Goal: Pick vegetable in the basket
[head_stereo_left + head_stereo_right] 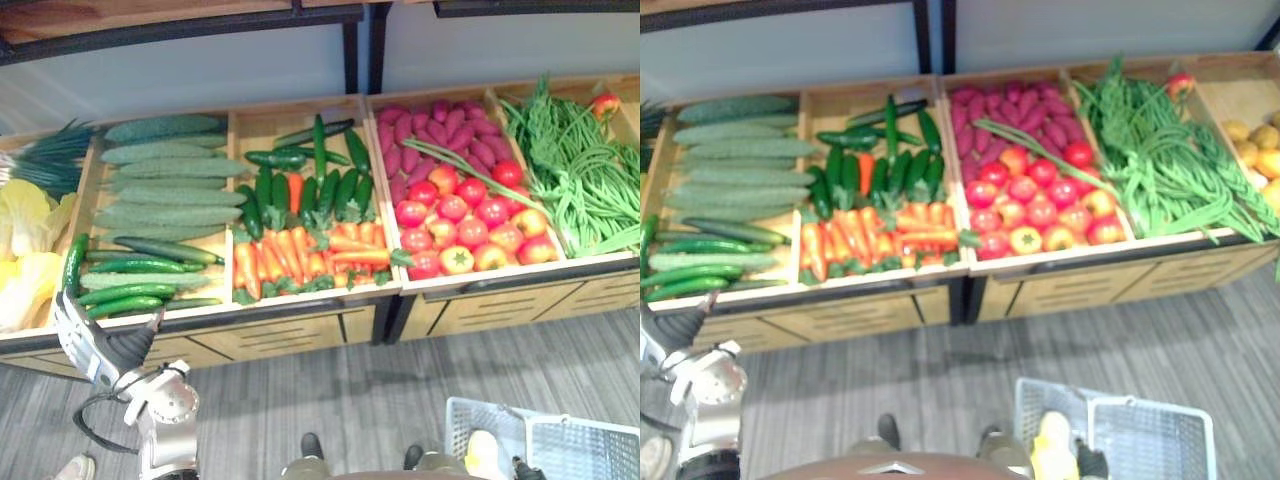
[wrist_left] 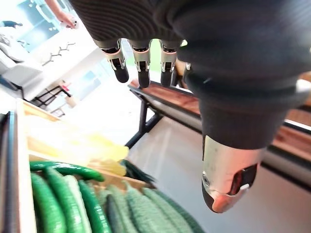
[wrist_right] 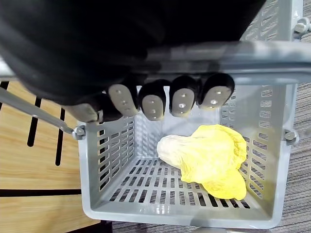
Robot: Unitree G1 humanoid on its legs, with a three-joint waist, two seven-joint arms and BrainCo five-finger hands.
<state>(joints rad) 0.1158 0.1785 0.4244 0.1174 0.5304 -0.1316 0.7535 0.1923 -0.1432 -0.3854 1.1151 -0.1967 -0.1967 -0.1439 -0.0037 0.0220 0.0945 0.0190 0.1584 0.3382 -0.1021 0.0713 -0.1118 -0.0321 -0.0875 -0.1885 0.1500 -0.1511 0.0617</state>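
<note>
Yellow leafy heads (image 1: 25, 250): piled at the far left of the stall, just beside the first crate.
Spring onions (image 1: 45, 155): behind the leafy heads, lying flat.
Left hand (image 1: 97, 345): raised at the front left corner of the first crate, close to the smooth cucumbers; fingers (image 2: 141, 73) straight and relaxed, thumb apart, holding nothing.
Bumpy gourds (image 1: 165, 185): stacked lengthwise across the back of the first crate.
Smooth cucumbers (image 1: 130, 285): in front of the gourds, along the crate's front edge.
Dark green cucumbers (image 1: 310, 185): back half of the second crate, mostly upright in a row.
Carrots (image 1: 300, 255): front half of the second crate, touching the dark green cucumbers.
Purple sweet potatoes (image 1: 440, 130): back of the third crate.
Tomatoes (image 1: 465, 220): front of the third crate, red with some yellow.
Green beans (image 1: 580, 170): loose heap in the fourth crate.
Potatoes (image 1: 1255, 140): farthest right, beside the beans.
Basket (image 3: 112, 145): grey, slotted, on the floor before the right-hand crates.
Yellow leafy vegetable (image 3: 214, 155): lying on the basket's floor, toward one wall.
Handle (image 3: 272, 53): grey bar across the basket's top.
Right hand (image 3: 181, 101): fingers curled round the handle.
</note>
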